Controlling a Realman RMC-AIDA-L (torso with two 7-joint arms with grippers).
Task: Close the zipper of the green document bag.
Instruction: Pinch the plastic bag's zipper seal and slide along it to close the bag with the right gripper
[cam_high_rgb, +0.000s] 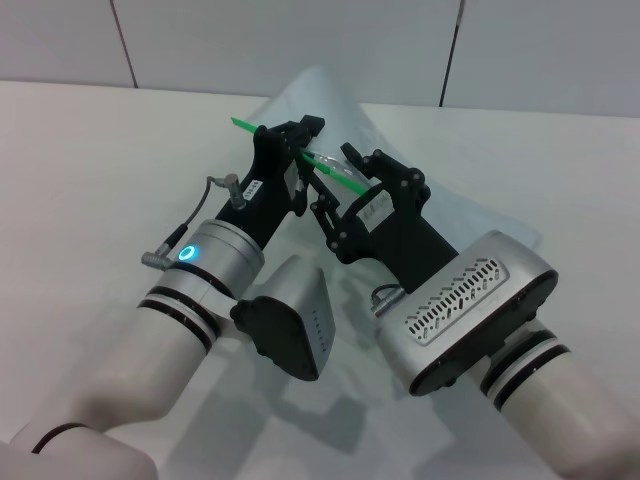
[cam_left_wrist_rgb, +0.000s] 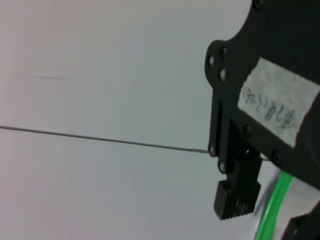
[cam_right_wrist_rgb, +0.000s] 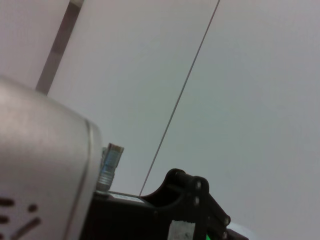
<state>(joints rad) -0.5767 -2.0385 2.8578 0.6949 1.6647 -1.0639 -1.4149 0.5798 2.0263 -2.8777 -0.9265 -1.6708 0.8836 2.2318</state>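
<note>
Both grippers meet on the zipper (cam_high_rgb: 300, 152) of the lifted green document bag (cam_high_rgb: 330, 105): I read left gripper (cam_high_rgb: 297, 140) pinching it, right gripper (cam_high_rgb: 352, 170) part open just beside, strip running between them.

left arm raised, left gripper (cam_high_rgb: 300, 140) pinched closed | right arm raised beside it, right gripper (cam_high_rgb: 352, 170) part open | grippers close together

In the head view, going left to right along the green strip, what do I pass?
Free end of the zipper → left gripper closed on the strip → a short green stretch → right gripper at the strip, with the green document bag lifted behind them.
</note>
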